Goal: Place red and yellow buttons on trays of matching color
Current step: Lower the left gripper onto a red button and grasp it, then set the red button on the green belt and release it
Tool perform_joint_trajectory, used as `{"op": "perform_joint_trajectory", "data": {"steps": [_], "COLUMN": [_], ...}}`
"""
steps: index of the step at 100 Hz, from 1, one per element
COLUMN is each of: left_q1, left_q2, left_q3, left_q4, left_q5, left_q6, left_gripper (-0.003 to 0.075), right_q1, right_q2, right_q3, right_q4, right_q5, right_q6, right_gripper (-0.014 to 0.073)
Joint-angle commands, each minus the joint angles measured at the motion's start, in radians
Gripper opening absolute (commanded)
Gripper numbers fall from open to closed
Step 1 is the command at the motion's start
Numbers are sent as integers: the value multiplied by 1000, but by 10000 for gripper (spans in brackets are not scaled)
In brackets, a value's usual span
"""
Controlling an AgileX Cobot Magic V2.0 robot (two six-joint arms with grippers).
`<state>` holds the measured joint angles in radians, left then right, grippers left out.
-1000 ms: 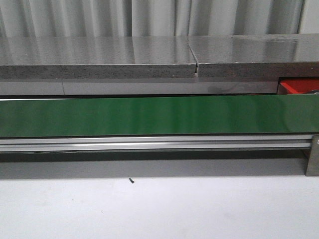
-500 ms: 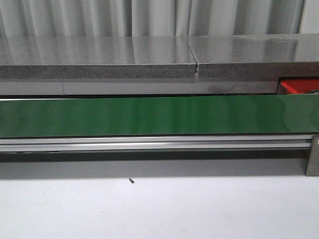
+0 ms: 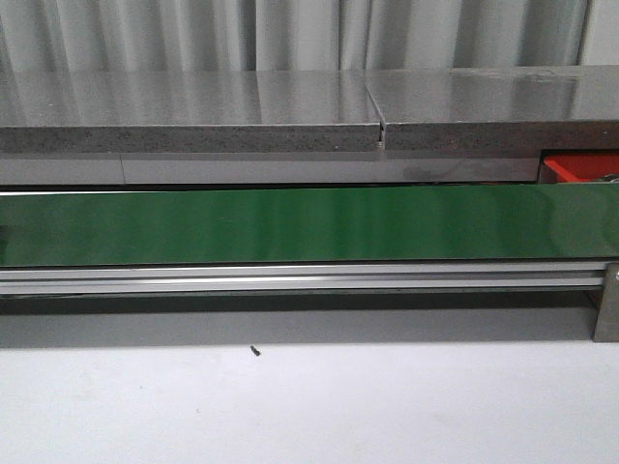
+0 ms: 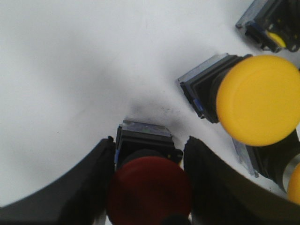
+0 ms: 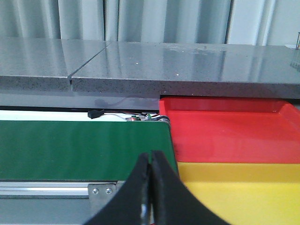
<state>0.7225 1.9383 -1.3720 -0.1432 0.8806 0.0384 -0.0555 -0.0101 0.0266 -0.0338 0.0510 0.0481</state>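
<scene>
The red button [image 4: 149, 190] sits between the two dark fingers [image 4: 75, 187] of the left claw [image 4: 149, 187], its domed cap facing the wrist camera and its black and grey housing resting on the white surface [image 4: 70, 70]. The fingers stand spread on either side of the cap; they grip the button. Near it on the same surface lies a large yellow button [image 4: 259, 99] on a black body, with a second yellow-capped part [image 4: 294, 183] at the frame's edge and a smaller dark unit with a yellow spot [image 4: 274, 23] farther off.

The front view mostly matches the earlier frames: the long green belt [image 3: 290, 225] lies across the scene above its metal rail [image 3: 290, 280], the grey stone ledge [image 3: 193, 111] runs behind it, a small dark speck [image 3: 254, 352] marks the pale surface in front, and only a corner of the red tray [image 3: 578, 168] shows at the far right. A dark thing has come into view at the left edge, in front of the belt, and neither arm appears in that view.

In the right wrist view the red tray [image 5: 234, 129] lies just past the end of the green belt [image 5: 79, 147], under the overhang of the stone ledge. Directly against its near rim lies a yellow tray [image 5: 243, 192]. No button lies on the parts of either tray that show. The right claw [image 5: 151, 197] has its two black fingers pressed together with nothing between them, hanging in front of the belt's end and the trays' left edge.
</scene>
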Motion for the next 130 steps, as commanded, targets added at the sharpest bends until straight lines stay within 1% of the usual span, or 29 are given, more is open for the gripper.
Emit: {"op": "perform_joint_trajectory", "data": {"steps": [1, 17, 28, 36, 56, 74, 87, 115, 118, 123, 130], "left_q1": [0, 0, 0, -9, -106, -206, -269, -341, -341, -343, -343], "left_q2": [-49, -84, -159, -217, -331, -327, -307, -233, -230, -228, -228], "left_q3": [-22, -22, -22, -22, -24, -26, -26, -26, -26, -26, -28], "left_q4": [-15, -15, -18, -60, -68, -66, -66, -70, -75, -94, -120], "left_q5": [-27, 11, 40, 57, 43, 68, 25, 27, 27, 29, 29], "left_q6": [-1, 2, 2, 2, 4, 6, 6, 8, 18, 37, 62], "left_gripper": [225, 223, 223, 223, 223, 223, 223, 223, 228, 258, 361], "right_q1": [-4, -4, -4, -4, -4, -4, -4, -4, -4, -4, -4], "right_q2": [-18, -18, -18, -18, -18, -18, -18, -18, -18, -18, -18], "right_q3": [0, 0, 0, 0, 0, 0, 0, 0, 0, 0, 0], "right_q4": [1, 1, 1, 1, 1, 1, 1, 1, 1, 1, 1], "right_q5": [-73, -73, -73, -73, -73, -73, -73, -73, -73, -73, -73], "right_q6": [0, 0, 0, 0, 0, 0, 0, 0, 0, 0, 0], "right_gripper": [-114, -114, -114, -114, -114, -114, -114, -114, -114, -114, -114]}}
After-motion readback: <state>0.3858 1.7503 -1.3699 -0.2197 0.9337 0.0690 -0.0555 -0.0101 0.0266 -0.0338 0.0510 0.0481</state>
